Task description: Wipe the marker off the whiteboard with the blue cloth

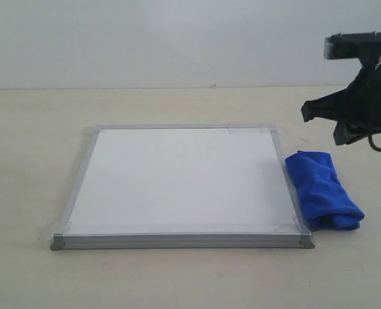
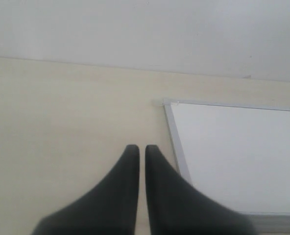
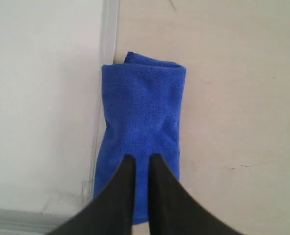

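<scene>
A flat rectangular whiteboard (image 1: 177, 183) with a thin silver-grey metal frame and clear tape at its corners lies on the pale beige tabletop (image 1: 29, 129). Its surface shows plain white in every view. A bright royal-blue microfibre cloth (image 1: 322, 190), rolled into a thick bundle, lies on the tabletop touching the board's right frame edge, near the front corner. The black right jaws hang over the cloth, raised clear of it, drawn to a narrow slit and holding nothing. The black left jaws are all but closed and empty, well short of the board, pointing nearly level toward its left side
</scene>
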### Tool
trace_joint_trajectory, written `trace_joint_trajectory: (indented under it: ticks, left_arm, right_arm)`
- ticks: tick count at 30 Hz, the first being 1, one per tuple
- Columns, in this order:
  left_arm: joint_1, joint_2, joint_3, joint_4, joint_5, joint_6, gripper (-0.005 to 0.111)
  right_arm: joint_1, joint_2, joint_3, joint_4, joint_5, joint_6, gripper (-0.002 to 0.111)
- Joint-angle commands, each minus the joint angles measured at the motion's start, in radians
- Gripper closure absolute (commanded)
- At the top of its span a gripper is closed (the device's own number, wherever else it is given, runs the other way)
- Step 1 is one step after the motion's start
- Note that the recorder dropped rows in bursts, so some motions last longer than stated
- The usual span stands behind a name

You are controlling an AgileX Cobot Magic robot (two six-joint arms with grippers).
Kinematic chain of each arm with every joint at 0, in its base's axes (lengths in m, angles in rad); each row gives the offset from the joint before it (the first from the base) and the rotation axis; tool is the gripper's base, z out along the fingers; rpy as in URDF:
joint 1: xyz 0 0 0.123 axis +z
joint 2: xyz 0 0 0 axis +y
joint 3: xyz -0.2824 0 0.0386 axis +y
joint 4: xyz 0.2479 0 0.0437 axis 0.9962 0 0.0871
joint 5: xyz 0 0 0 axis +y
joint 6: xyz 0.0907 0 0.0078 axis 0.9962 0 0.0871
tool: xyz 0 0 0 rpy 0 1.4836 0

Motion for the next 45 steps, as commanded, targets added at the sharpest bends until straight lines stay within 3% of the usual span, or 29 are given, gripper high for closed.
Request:
trace_joint_trajectory:
  ticks: [1,12,19,32,35,40,45]
  left_arm:
    - [0.002,-0.003,0.004,-0.005,-0.003,0.002,0.102]
    - [0.002,-0.003,0.004,-0.005,-0.003,0.002,0.102]
    - [0.002,-0.003,0.004,-0.005,-0.003,0.002,0.102]
    - [0.002,-0.003,0.004,-0.005,-0.003,0.002,0.102]
    - [0.002,-0.003,0.004,-0.005,-0.003,0.002,0.102]
    - [0.002,-0.003,0.004,-0.005,-0.003,0.002,0.102]
    - [0.002,-0.003,0.004,-0.005,-0.003,0.002,0.102]
  right_arm:
    - [-0.010,-0.174,0.012,-0.008,0.129,-0.041,0.108]
    - [-0.010,-0.804,0.420,0.042,-0.082,-0.036,0.108]
    - [-0.010,-1.034,0.435,0.042,-0.050,-0.036,0.108]
    - [-0.012,-1.211,0.435,0.040,-0.081,-0.040,0.108]
    - [-0.012,-1.288,0.492,0.040,-0.216,-0.040,0.108]
    - [-0.012,-1.406,0.725,0.038,-0.618,-0.085,0.108]
    - [-0.062,-1.445,0.944,0.038,-0.787,-0.100,0.108]
